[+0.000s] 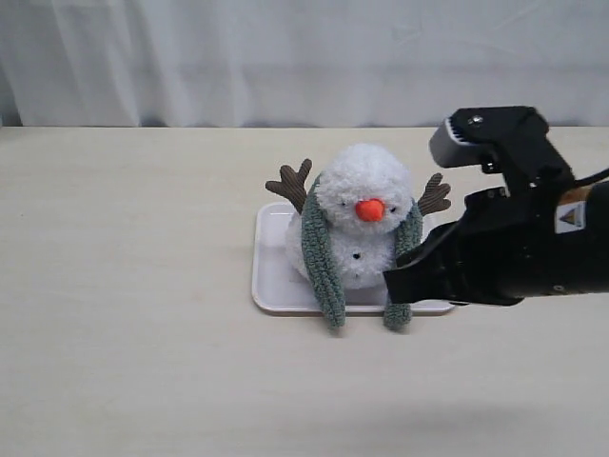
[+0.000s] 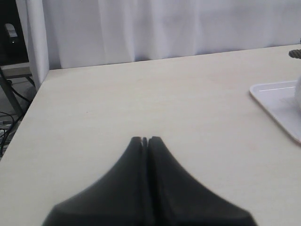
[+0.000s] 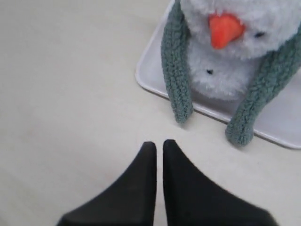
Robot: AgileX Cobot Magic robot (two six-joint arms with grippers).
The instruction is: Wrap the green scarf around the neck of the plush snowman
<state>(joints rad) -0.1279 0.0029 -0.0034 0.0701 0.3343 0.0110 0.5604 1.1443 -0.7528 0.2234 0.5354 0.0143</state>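
Note:
The plush snowman (image 1: 362,195) sits upright on a white tray (image 1: 271,276), orange nose facing the front. The green scarf (image 1: 324,262) is draped behind the snowman's neck, and both ends hang down the front over the tray's front edge. My right gripper (image 1: 392,284) is high at the tray's front right, higher than the scarf's right end (image 1: 407,243). In the right wrist view that gripper (image 3: 156,143) is shut and empty, a little short of the scarf ends (image 3: 176,70) and the snowman (image 3: 221,75). My left gripper (image 2: 144,139) is shut and empty over bare table, away from the tray (image 2: 277,101).
The pale wooden table (image 1: 124,286) stretches around the tray. A white curtain (image 1: 285,57) hangs behind the table's far edge. The right arm's black body (image 1: 533,238) fills the right side of the exterior view. Past the table's corner there are cables (image 2: 9,101).

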